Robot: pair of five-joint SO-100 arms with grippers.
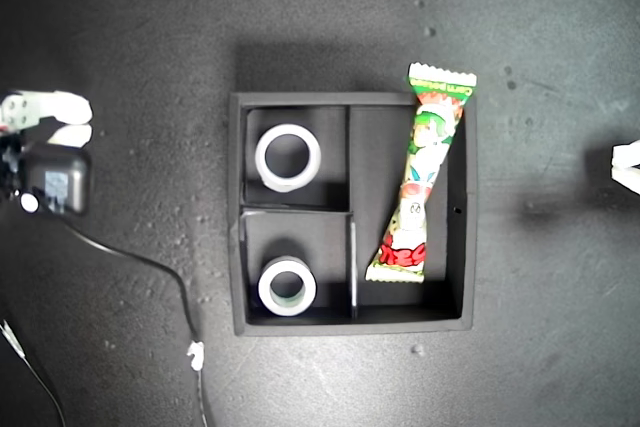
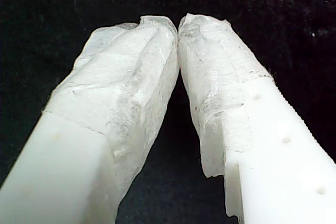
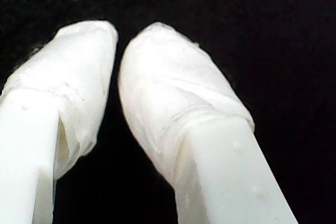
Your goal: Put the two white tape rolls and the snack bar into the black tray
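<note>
Snack bar slants lengthwise in black tray, one end over wall; both hands closed, empty.

The black tray lies on the worktop between two arms, one at the exterior view's left edge and one at its right edge, well apart from either arm's jaws. One tape roll sits in one small compartment and the other tape roll in the second. The snack bar lies slanted in the larger compartment, one end resting over the tray's wall.
</note>
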